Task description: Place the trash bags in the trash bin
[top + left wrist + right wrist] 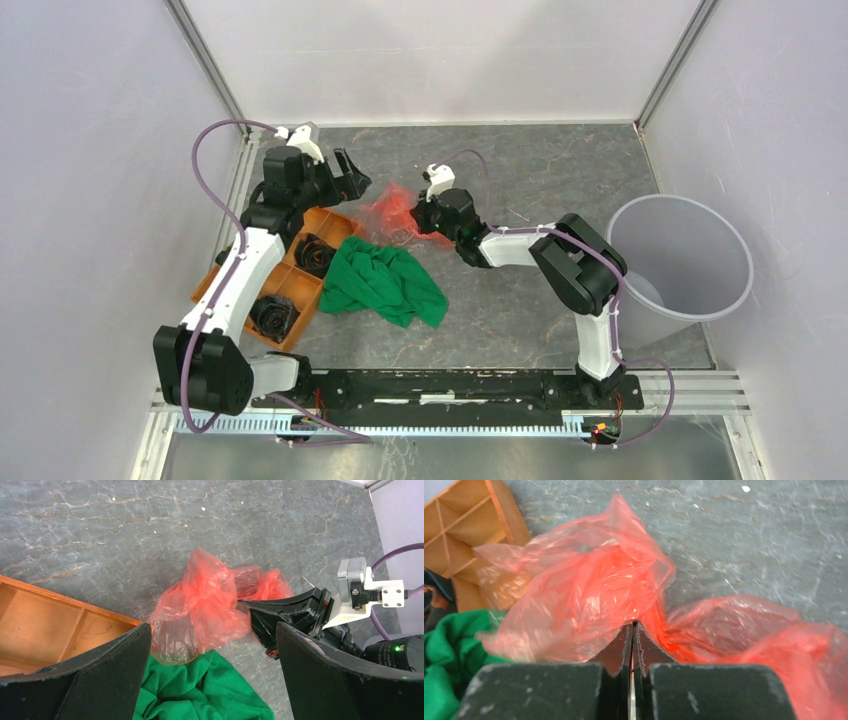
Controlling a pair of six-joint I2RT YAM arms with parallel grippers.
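Between closed right jaws: trash bag (574, 590) pinched; left jaws spread wide, empty.

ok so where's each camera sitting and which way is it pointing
Top external: above and behind the robot, looking down on the table; left arm and right arm show whole, trash bin at right.
Left wrist: looks down through the open left gripper at the trash bag, green cloth and right gripper.
Right wrist: low, looks along the right gripper, shut on the trash bag.
Both wrist views share the trash bag and green cloth.
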